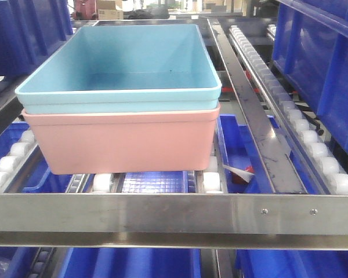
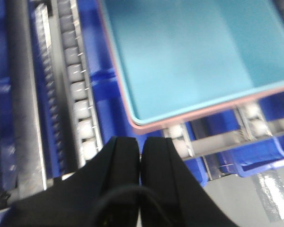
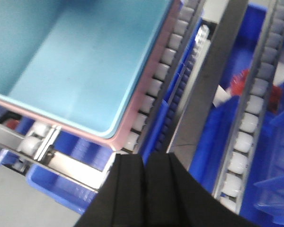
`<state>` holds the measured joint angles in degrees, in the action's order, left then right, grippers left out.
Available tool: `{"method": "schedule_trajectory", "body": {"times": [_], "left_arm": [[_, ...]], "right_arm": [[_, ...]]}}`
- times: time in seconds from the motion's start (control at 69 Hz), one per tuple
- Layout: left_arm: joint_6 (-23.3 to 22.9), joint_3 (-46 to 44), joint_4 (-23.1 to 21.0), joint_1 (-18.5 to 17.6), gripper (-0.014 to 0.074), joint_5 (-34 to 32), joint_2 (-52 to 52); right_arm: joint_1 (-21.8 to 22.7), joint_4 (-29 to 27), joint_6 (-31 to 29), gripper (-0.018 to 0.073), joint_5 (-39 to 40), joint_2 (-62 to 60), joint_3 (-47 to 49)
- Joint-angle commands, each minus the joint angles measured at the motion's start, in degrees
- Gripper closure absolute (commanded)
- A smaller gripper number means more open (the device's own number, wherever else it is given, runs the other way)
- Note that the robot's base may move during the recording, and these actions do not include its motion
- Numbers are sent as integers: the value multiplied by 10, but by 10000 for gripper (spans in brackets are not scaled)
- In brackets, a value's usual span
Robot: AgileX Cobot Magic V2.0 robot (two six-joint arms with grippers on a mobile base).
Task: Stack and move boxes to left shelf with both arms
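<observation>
No writing is legible anywhere. Nearest, the left end effector (image 2: 140, 150) and right end effector (image 3: 144, 166) both have fingers pressed together, holding nothing. Beyond the steel front bar (image 1: 162, 211), two boxes sit on the left shelf's rollers (image 1: 212, 180): one blue box (image 1: 122, 66) nested in one pink box (image 1: 122, 142).

Pink tub (image 1: 124, 142): interior hidden by nested blue tub (image 1: 119, 63). Both wrist views motion-blurred; tubs cut off by frame edges there. Red-and-white item (image 1: 242, 172) in lower blue bin (image 1: 235, 139): too small, partly hidden by steel rail (image 1: 249, 104), unidentifiable. Rollers under tubs partly visible.
</observation>
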<state>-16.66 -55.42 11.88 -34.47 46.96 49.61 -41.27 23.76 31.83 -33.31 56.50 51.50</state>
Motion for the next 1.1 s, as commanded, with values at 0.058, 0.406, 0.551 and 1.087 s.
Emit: {"method": "schedule_trajectory", "body": {"times": [0.058, 0.406, 0.551, 1.087], "left_arm": [[64, 53, -37, -5, 601, -81, -84], [84, 185, -41, -5, 601, -145, -221], [84, 186, -48, -5, 601, -121, -223], [112, 189, -119, -5, 601, -118, -223]], "right_arm": [[3, 37, -3, 504, 135, -96, -84], [3, 90, -3, 504, 215, -233, -233], [3, 90, -3, 504, 209, -232, -234], [3, 90, -3, 504, 208, -232, -234]]}}
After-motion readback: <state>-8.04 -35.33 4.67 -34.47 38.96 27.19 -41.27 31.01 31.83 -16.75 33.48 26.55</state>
